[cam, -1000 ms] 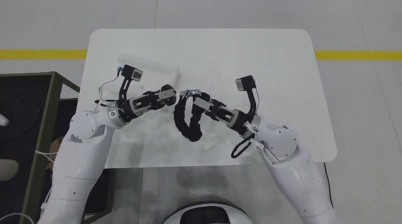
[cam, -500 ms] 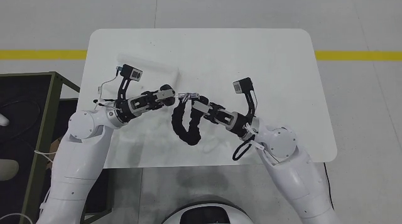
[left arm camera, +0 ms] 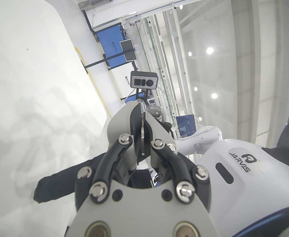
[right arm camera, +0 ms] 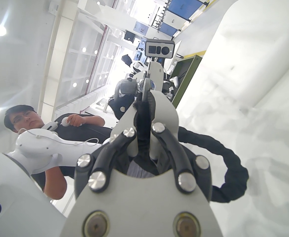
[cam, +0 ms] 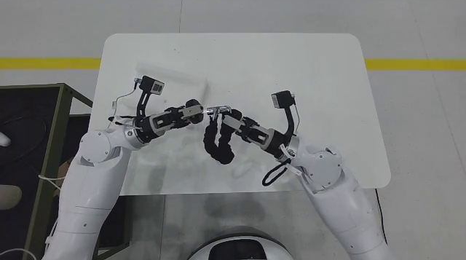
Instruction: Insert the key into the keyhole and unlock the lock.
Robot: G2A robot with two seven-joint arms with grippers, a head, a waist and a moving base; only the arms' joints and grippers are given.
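Thin bare-metal key, dull sheen; lock cable sleeved in matt black cloth.

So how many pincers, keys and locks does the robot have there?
Pincers: 2, the left pincer and the right pincer
Key: 1
Lock: 1
Total: 4
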